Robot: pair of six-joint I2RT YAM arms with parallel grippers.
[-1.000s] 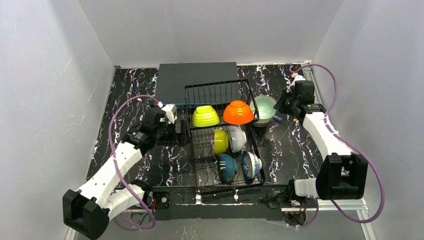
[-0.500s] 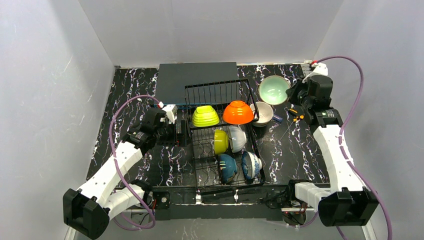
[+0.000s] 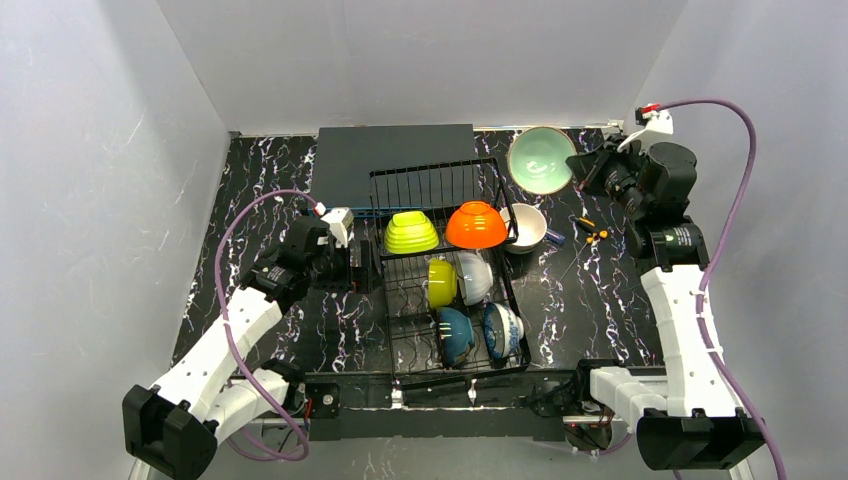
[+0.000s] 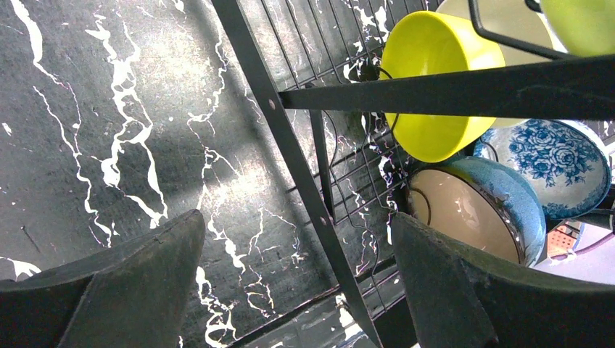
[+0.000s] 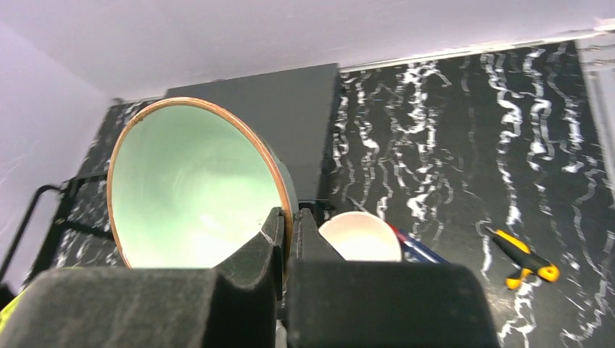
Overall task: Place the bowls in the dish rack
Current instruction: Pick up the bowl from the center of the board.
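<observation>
My right gripper (image 3: 583, 172) (image 5: 290, 225) is shut on the rim of a mint bowl (image 3: 541, 160) (image 5: 188, 185), held tilted in the air at the back right. Below it, a white bowl (image 3: 527, 228) (image 5: 360, 237) stands on the table beside the black wire dish rack (image 3: 432, 180). Lime green (image 3: 411, 232), orange (image 3: 476, 225), yellow (image 3: 441, 282), pale grey (image 3: 474, 277), teal (image 3: 455, 335) and blue-white patterned (image 3: 503, 331) bowls sit in the rack. My left gripper (image 3: 360, 266) (image 4: 297, 283) hangs open over the rack's left frame bar (image 4: 290, 159), holding nothing.
A flat dark grey box (image 3: 390, 160) lies behind the rack. An orange-and-black tool (image 3: 592, 233) (image 5: 529, 264) and a blue pen (image 3: 553, 238) (image 5: 413, 246) lie on the marbled table right of the white bowl. White walls close in on three sides.
My right arm has lifted the mint bowl off the white bowl beside the rack, up and toward the back right. The left arm has stayed put.
</observation>
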